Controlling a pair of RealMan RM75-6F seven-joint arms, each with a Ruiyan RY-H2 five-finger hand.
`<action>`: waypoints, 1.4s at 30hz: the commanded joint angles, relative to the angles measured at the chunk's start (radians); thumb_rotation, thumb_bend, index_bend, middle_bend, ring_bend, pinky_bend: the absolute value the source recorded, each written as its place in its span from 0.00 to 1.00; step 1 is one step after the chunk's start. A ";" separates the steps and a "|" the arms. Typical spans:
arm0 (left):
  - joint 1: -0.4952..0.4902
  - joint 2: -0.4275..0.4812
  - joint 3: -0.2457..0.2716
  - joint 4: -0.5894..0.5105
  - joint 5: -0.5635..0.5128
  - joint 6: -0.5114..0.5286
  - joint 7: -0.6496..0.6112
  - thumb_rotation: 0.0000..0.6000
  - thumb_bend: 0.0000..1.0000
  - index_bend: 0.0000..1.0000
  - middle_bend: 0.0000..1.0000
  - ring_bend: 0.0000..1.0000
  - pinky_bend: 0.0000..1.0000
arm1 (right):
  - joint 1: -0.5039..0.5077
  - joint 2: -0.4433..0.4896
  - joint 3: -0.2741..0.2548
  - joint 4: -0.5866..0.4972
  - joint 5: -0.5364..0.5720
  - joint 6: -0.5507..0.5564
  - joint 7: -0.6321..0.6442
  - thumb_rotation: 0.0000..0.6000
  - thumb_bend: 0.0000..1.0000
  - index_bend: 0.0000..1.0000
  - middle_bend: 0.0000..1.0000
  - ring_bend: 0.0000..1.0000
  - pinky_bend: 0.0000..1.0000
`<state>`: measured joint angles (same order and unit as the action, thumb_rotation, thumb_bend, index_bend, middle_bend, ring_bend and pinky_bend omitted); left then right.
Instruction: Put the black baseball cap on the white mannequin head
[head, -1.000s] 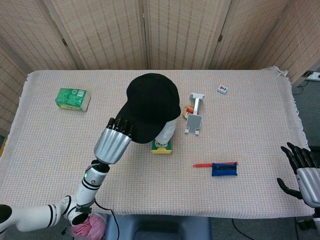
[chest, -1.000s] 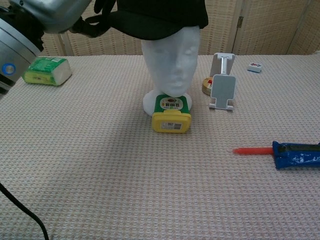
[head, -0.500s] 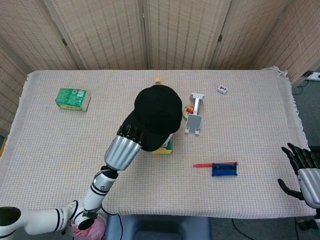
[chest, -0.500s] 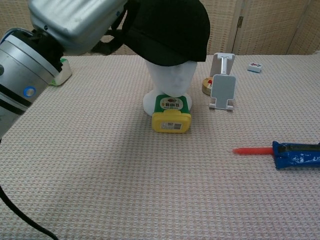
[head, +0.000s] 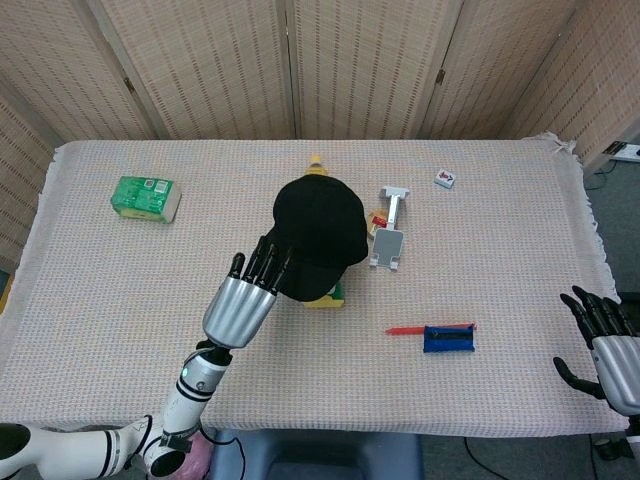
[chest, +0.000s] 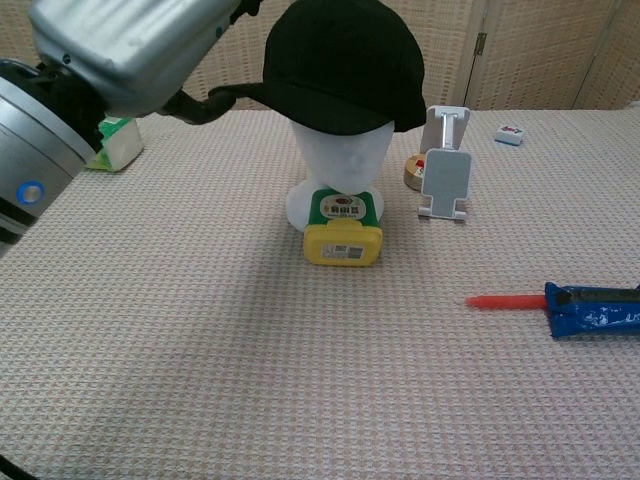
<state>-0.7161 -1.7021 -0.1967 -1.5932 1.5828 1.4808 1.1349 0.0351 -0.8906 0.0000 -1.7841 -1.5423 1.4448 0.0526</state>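
Observation:
The black baseball cap (head: 318, 232) sits on top of the white mannequin head (chest: 345, 165) near the table's middle. It covers the head's crown and brow, and in the chest view its brim (chest: 240, 94) points left. My left hand (head: 247, 298) is just to the near left of the cap. Its fingers are spread, with their tips at the brim's edge. In the chest view the left hand (chest: 125, 45) fills the top left corner, its thumb close under the brim. My right hand (head: 603, 335) hangs open off the table's near right corner.
A yellow-and-green container (chest: 343, 228) lies against the mannequin's base. A grey phone stand (chest: 445, 170) and a tape roll (chest: 411, 172) stand to its right. A blue pouch (chest: 592, 307) with a red pen lies at the near right. A green box (head: 146, 197) is at the far left.
The left hand brought the cap down and to the right onto the mannequin head. It then spread its fingers and drew back off the brim. The right hand stayed put.

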 joint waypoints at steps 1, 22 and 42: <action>0.034 0.028 0.007 -0.045 -0.013 0.013 0.001 1.00 0.28 0.15 0.27 0.19 0.51 | -0.001 0.000 0.001 0.000 0.001 0.001 0.001 1.00 0.26 0.00 0.00 0.00 0.00; 0.378 0.354 0.088 -0.240 -0.218 0.125 -0.521 0.88 0.28 0.06 0.14 0.10 0.34 | 0.012 -0.037 -0.002 -0.015 0.023 -0.031 -0.101 1.00 0.26 0.00 0.00 0.00 0.00; 0.655 0.503 0.374 -0.024 -0.084 0.141 -0.885 0.79 0.26 0.00 0.00 0.00 0.16 | 0.012 -0.071 0.006 -0.020 0.105 -0.057 -0.193 1.00 0.26 0.00 0.00 0.00 0.00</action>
<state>-0.0735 -1.2066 0.1825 -1.6246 1.5027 1.6158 0.2637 0.0454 -0.9574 0.0051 -1.8029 -1.4440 1.3929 -0.1324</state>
